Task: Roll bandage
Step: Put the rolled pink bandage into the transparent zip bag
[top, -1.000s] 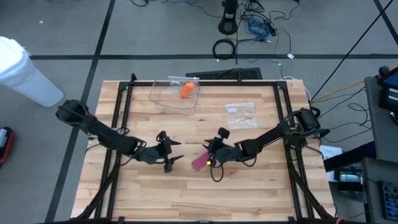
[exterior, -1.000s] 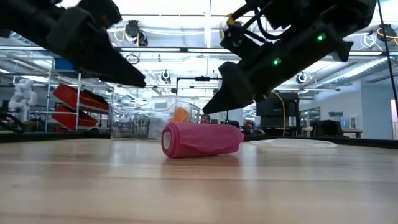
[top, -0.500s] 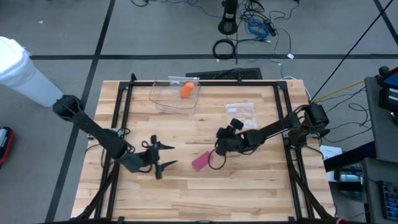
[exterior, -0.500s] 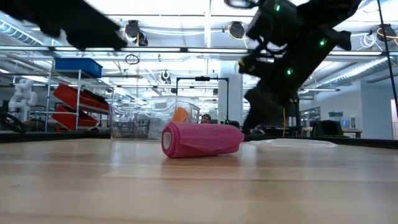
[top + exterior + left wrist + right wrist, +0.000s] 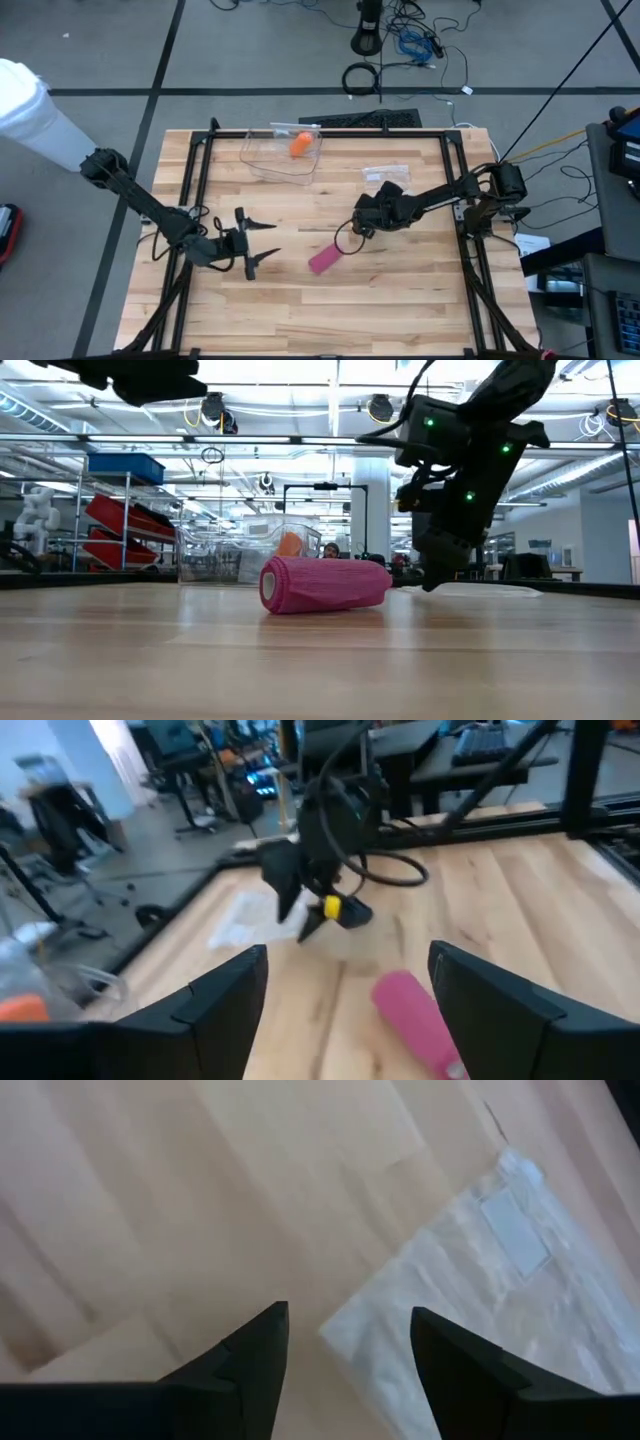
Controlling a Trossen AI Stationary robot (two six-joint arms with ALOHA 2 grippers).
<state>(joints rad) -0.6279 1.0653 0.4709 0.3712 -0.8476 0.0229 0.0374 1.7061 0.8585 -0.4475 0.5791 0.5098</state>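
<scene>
A rolled pink bandage [image 5: 323,260] lies on its side on the wooden table, near the middle; it also shows in the low view [image 5: 325,583] and the left wrist view [image 5: 415,1020]. My left gripper [image 5: 264,240] is open and empty, to the left of the roll, pointing at it; its own view shows the fingers apart [image 5: 348,955]. My right gripper [image 5: 360,222] is open and empty, above the table just beyond the roll and slightly to its right, with its fingers apart [image 5: 349,1315] over bare wood beside a clear plastic bag [image 5: 480,1280].
A clear plastic box [image 5: 283,152] holding an orange thing [image 5: 299,144] stands at the far edge, left of the middle. The flat clear bag [image 5: 386,182] lies at the far right. A black metal frame [image 5: 200,190] runs along the table's sides.
Both grippers have drawn away from the pink roll, which lies where it was. My left gripper has gone toward the table's left edge. My right gripper has gone down and toward the far right, turning toward the plastic bag.
</scene>
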